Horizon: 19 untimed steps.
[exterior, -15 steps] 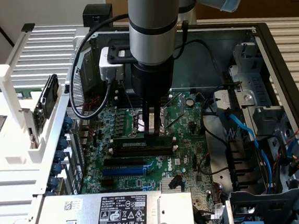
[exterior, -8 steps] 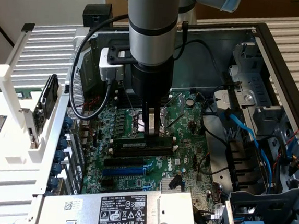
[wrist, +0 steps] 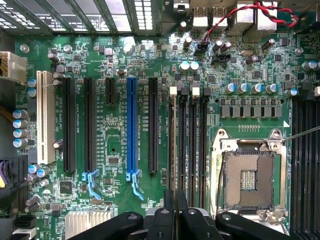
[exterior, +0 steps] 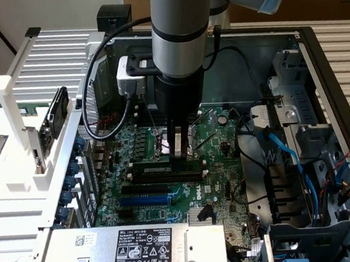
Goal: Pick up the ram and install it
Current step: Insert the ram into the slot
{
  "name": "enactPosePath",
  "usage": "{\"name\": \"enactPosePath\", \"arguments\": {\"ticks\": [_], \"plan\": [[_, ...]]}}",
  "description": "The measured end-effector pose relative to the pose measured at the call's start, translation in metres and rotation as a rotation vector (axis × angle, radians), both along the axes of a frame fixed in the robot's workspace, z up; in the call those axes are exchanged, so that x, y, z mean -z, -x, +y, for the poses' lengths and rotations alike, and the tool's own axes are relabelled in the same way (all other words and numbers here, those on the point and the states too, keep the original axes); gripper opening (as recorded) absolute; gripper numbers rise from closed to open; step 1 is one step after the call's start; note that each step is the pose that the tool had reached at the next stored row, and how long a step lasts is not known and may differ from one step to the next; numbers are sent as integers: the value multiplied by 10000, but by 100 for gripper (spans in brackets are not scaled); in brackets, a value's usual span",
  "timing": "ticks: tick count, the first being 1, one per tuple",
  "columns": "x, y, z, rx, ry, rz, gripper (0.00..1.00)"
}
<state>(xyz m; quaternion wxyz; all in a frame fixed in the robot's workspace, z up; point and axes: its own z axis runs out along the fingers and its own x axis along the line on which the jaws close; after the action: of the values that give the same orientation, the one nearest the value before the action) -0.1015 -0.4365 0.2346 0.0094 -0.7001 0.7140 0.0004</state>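
The ram (exterior: 159,171) is a long dark stick with a small pale label. It stands on edge along a memory slot on the green motherboard (exterior: 217,141). My gripper (exterior: 175,160) comes straight down onto its middle, fingers close together and shut on its top edge. In the wrist view the ram (wrist: 176,150) shows edge-on as a thin dark line. It runs from my gripper (wrist: 176,209) up to the white end clips (wrist: 173,90), with the bare black memory slots (wrist: 192,145) beside it. How deep it sits in the slot is hidden.
The blue expansion slot (wrist: 131,125) and black slots lie beside the memory bank. On the other side is the open CPU socket (wrist: 248,177). The case holds a labelled power supply (exterior: 146,248), blue cables (exterior: 283,153) and drive bays (exterior: 312,241). A white rack (exterior: 13,153) stands outside at the exterior view's left.
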Motion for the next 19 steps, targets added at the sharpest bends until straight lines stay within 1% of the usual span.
{"name": "enactPosePath", "arguments": {"ticks": [4,6,19], "plan": [[3,0,3,-1,-2,-1,12],[7,1,11,2,-2,-1,12],[15,6,8,0,0,0,12]]}}
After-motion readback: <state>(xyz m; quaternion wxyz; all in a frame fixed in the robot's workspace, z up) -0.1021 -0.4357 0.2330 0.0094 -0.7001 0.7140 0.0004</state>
